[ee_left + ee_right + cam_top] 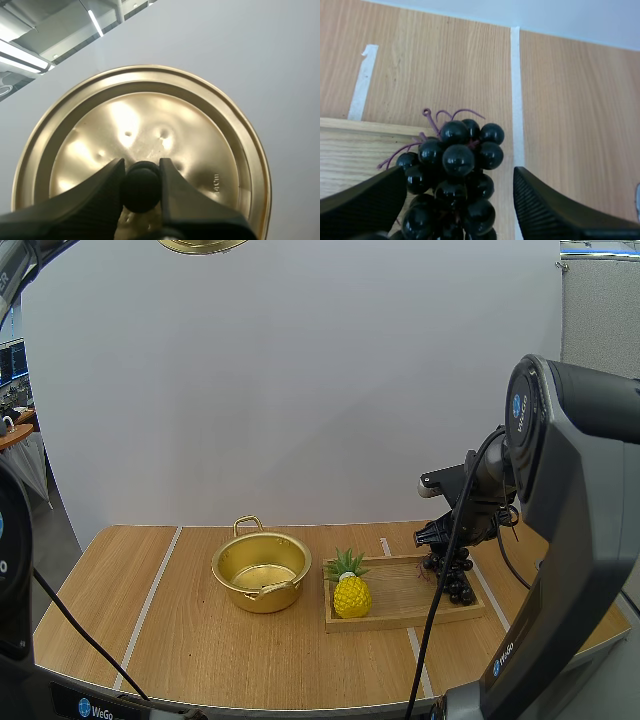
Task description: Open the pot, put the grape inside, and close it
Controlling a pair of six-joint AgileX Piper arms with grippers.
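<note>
High view — pineapple [351, 594] between pot [262, 599], grapes [458, 580].

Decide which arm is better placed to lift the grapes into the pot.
Right: the right gripper stands open around the grapes. The left gripper is shut on the knob of the lid.

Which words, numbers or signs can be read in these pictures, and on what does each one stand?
"WeGo": on the left arm's base.
"WeGo", written sideways: low on the right arm. The round blue label higher on it is too blurred to read.
"14cm", a faint stamp, not fully sure: on the lid.
"1": a white tape mark on the table.
</note>
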